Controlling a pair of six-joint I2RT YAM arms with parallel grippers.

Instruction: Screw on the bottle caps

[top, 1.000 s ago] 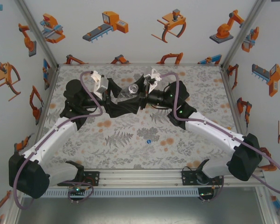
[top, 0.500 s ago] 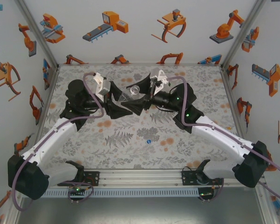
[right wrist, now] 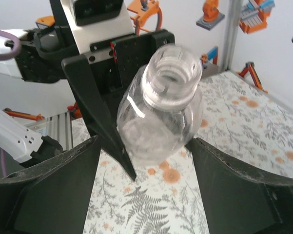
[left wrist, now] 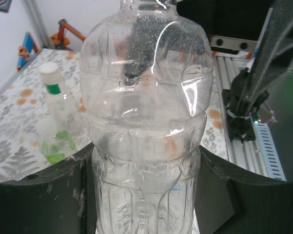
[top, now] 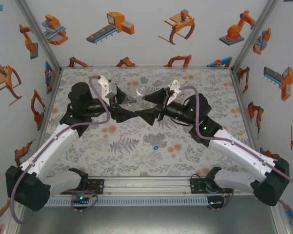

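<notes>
One uncapped colourless bottle [right wrist: 161,117] hangs above the far table [top: 209,83], clamped in the left gripper [top: 124,103], its base cut off. The right gripper [top: 149,105] stands with jaws apart beside its mouth, contact unclear. A tiny blue cap [top: 156,147] lies nearer.

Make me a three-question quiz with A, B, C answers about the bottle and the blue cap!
1. Where is the blue cap? A on the table B on a bottle C in the right jaws
2. What colour is the held bottle? A green B colourless C blue
3. The held bottle's neck is: A capped B uncapped C snapped off
Answers: 1 A, it lies on the table between the arms; 2 B, you see straight through it; 3 B, the right wrist view looks into its open mouth.
</notes>
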